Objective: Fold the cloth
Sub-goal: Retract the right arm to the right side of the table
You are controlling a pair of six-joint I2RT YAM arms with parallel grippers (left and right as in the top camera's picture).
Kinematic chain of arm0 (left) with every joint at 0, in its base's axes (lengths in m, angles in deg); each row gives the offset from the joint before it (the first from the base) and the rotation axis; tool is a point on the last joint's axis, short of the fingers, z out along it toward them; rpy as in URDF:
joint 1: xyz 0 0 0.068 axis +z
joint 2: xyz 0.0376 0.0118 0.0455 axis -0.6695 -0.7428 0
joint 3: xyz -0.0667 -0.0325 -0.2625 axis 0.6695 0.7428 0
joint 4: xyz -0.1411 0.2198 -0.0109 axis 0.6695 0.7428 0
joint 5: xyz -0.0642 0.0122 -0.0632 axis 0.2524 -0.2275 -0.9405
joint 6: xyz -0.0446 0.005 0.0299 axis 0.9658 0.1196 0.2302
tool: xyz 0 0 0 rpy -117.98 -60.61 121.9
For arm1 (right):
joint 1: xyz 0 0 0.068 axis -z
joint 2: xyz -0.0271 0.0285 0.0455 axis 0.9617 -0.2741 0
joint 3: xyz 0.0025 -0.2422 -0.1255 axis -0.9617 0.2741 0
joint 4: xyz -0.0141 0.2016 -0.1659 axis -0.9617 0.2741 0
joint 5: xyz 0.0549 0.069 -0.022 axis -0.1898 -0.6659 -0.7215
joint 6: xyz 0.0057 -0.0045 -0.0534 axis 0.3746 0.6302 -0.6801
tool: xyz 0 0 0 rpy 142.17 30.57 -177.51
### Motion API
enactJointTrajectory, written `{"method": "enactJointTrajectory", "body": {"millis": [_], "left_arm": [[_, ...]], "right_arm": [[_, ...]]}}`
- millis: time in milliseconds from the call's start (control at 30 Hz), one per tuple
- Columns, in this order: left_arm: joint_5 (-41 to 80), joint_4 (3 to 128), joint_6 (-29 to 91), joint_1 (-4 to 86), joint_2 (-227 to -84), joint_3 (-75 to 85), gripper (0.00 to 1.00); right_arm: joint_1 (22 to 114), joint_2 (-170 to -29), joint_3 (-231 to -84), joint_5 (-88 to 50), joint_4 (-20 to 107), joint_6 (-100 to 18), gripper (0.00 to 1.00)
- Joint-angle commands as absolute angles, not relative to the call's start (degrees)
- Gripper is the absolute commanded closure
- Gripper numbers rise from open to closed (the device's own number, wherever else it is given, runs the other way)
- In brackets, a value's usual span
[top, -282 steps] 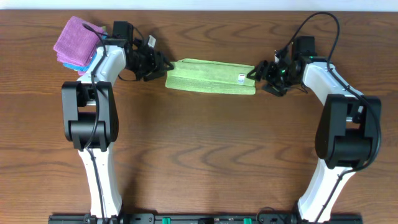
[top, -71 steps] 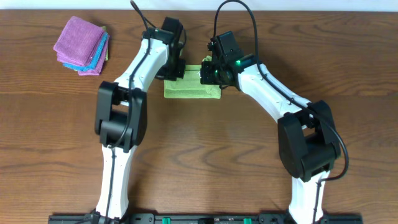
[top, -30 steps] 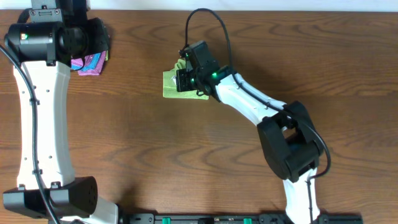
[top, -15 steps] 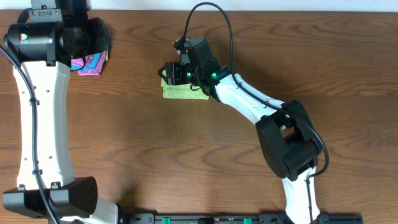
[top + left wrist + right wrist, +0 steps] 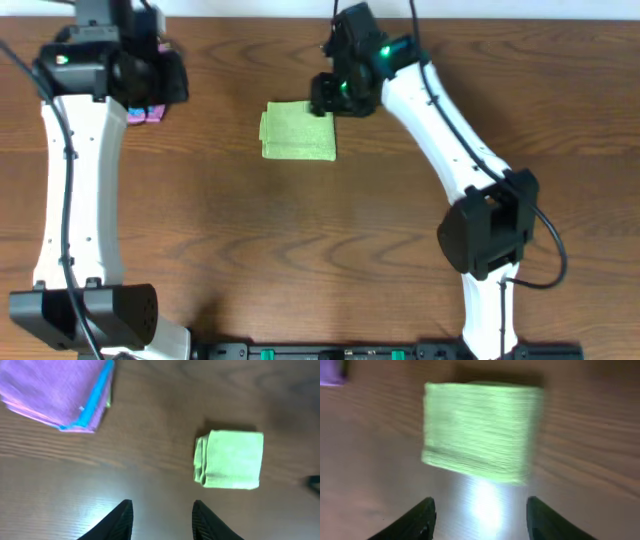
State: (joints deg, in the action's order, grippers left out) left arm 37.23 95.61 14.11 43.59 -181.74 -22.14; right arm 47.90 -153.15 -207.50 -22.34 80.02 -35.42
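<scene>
The cloth [image 5: 298, 132] lies folded into a small light green square on the wooden table, with its layered edge on the left. It also shows in the left wrist view as the cloth [image 5: 230, 459] and, blurred, in the right wrist view as the cloth [image 5: 480, 430]. My right gripper [image 5: 480, 510] hangs open above the table just beside the cloth, touching nothing; from overhead the right gripper [image 5: 335, 95] sits at the cloth's far right corner. My left gripper [image 5: 162, 510] is open and empty, high over the table's left side.
A stack of folded purple and blue cloths [image 5: 55, 390] lies at the far left of the table, mostly hidden under the left arm in the overhead view [image 5: 145, 110]. Bare wood table [image 5: 300, 250] surrounds the green cloth.
The right gripper has opened, let go of the cloth and drawn back up and to the right. The left jaws have opened, and that arm rose and moved left.
</scene>
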Motion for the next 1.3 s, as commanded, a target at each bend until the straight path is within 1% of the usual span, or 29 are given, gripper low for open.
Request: {"method": "enactJointTrajectory", "body": {"millis": [0, 100, 200, 300, 433, 500, 600, 700, 767, 900, 967, 1033, 1167, 1267], "left_arm": [[37.65, 94.80, 12.82, 42.89, -182.09, -20.50, 0.59], [37.63, 94.58, 12.82, 42.69, -182.09, -20.39, 0.58], [37.60, 94.56, 12.76, 42.19, -182.09, -20.39, 0.58], [37.10, 94.69, 11.88, 40.94, -182.07, -20.39, 0.59], [37.19, 94.34, 11.71, 37.64, -182.07, -20.39, 0.60], [37.19, 93.91, 11.73, 36.24, -182.07, -20.39, 0.60], [37.17, 93.38, 11.82, 34.28, -182.07, -20.39, 0.60], [37.19, 93.10, 11.95, 32.92, -182.09, -20.39, 0.60], [37.17, 92.75, 12.04, 32.33, -182.09, -20.39, 0.60], [36.97, 92.42, 12.69, 31.13, -182.09, -20.39, 0.60], [36.97, 92.38, 12.84, 30.28, -182.09, -20.39, 0.60], [36.97, 92.18, 12.87, 29.29, -182.09, -20.39, 0.60], [37.01, 92.16, 12.84, 28.16, -182.09, -20.39, 0.60], [37.04, 92.09, 12.87, 28.11, -182.09, -20.17, 0.60]], "right_arm": [[47.94, -151.52, -217.65, -4.90, 88.83, -43.49, 0.41], [47.94, -149.11, -222.67, -0.48, 95.39, -46.39, 0.36], [48.25, -144.22, -223.94, 2.73, 97.66, -49.32, 0.28], [50.35, -137.92, -223.92, 1.75, 98.38, -51.11, 0.24], [54.83, -125.16, -222.56, 0.78, 100.87, -53.56, 0.22], [55.46, -117.48, -218.19, 1.72, 100.39, -54.24, 0.19], [55.48, -99.43, -202.65, 5.99, 98.97, -54.22, 0.13], [55.48, -84.52, -190.08, 6.29, 102.71, -52.86, 0.11], [55.48, -78.40, -184.16, 4.76, 104.98, -52.58, 0.11], [55.48, -69.01, -173.45, 2.40, 103.78, -52.51, 0.12], [55.48, -65.60, -167.79, 2.69, 100.81, -52.51, 0.11], [55.48, -63.58, -162.68, 2.71, 93.46, -54.00, 0.01], [55.48, -64.87, -150.50, 5.40, 80.28, -60.69, 0.01], [55.37, -66.08, -143.81, 5.83, 72.70, -60.67, 0.01]]}}
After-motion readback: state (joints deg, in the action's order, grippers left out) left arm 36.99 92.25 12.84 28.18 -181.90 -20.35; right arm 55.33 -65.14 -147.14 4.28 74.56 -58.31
